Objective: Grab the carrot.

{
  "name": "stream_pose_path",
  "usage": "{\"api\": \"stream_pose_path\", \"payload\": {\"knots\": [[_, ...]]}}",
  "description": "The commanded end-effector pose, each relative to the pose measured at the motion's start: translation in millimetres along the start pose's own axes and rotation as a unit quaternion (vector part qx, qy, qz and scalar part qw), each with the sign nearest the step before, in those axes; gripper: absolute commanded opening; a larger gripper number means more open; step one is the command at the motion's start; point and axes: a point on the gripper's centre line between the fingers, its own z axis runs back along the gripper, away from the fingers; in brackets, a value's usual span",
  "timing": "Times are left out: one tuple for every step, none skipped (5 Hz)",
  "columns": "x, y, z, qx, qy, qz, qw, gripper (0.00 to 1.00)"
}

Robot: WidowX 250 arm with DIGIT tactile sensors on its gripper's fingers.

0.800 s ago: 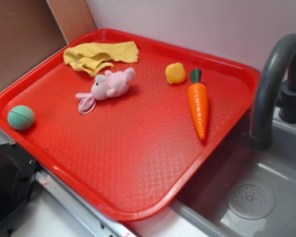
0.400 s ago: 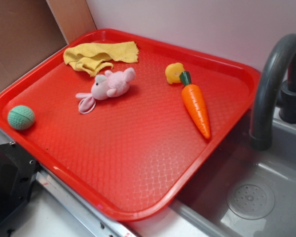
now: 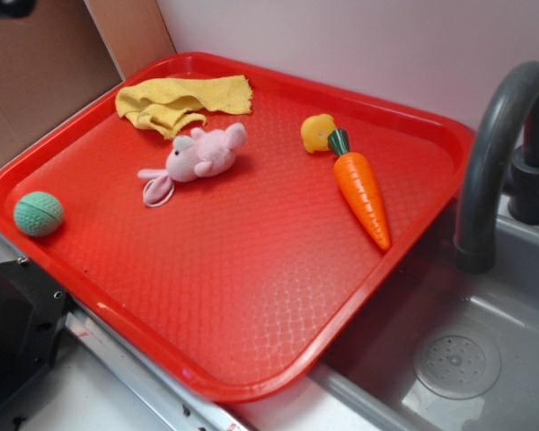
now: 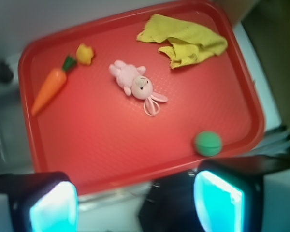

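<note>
The carrot [image 3: 361, 190] is glossy orange with a dark green stem cap. It lies on the red tray [image 3: 251, 269] near the right rim, stem toward the back and tip toward the sink. From the wrist it shows as the carrot [image 4: 50, 89] at the far left of the tray [image 4: 111, 145]. My gripper [image 4: 135, 203] hangs high above the tray's near edge, far from the carrot. It is open, with glowing cyan pads [image 4: 217, 203] wide apart and nothing between them. In the exterior view only a dark bit of the arm [image 3: 2, 7] shows at the top left corner.
A small yellow toy [image 3: 317, 132] touches the carrot's stem. A pink plush bunny [image 3: 202, 154], a yellow cloth [image 3: 184, 101] and a green ball [image 3: 38, 214] also lie on the tray. A grey faucet [image 3: 494, 153] and sink [image 3: 458, 359] stand right of it.
The carrot has swung: its stem moved left against the yellow toy and its tip moved right toward the rim. A dark bit of the arm now shows at the top left.
</note>
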Motion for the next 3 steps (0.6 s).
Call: {"api": "stream_pose_path", "payload": {"knots": [[46.6, -40.5, -27.5, -0.055, -0.002, 0.121, 0.991, 1.0], [73.4, -72.0, -53.6, -0.076, -0.023, 0.162, 0.984, 1.0], [95.1, -97.5, -86.1, -0.075, -0.022, 0.186, 0.979, 1.0]]}}
